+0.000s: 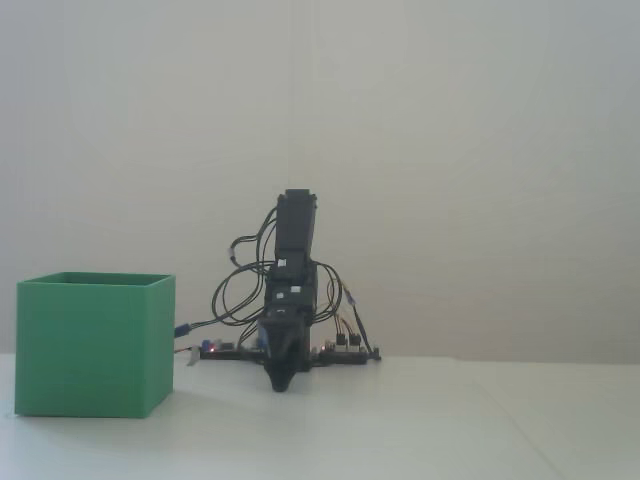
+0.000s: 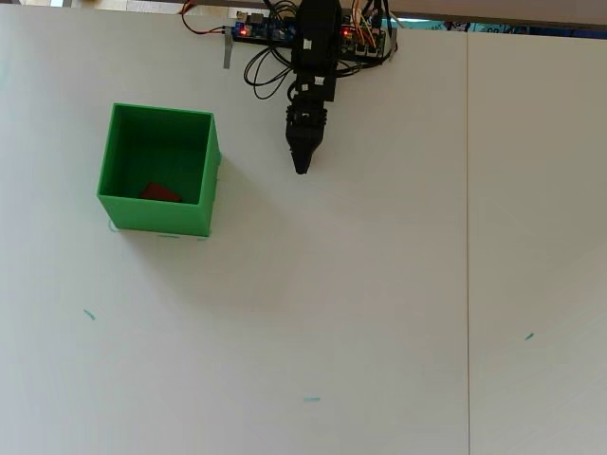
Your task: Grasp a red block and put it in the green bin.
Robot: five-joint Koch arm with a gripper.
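Observation:
The green bin (image 2: 204, 183) stands at the left of the table in the overhead view and shows as a green box (image 1: 95, 345) at the left of the fixed view. Inside it, near its front wall, lies the red block (image 2: 161, 193); the fixed view hides the block behind the bin's wall. My gripper (image 2: 302, 169) points down at the table to the right of the bin, apart from it. Its jaws meet in one dark tip (image 1: 281, 386) with nothing between them.
The arm's base with its circuit boards and wires (image 2: 275, 33) sits at the table's far edge. A seam (image 2: 468, 237) runs down the table at the right. Small teal marks (image 2: 311, 399) dot the white surface.

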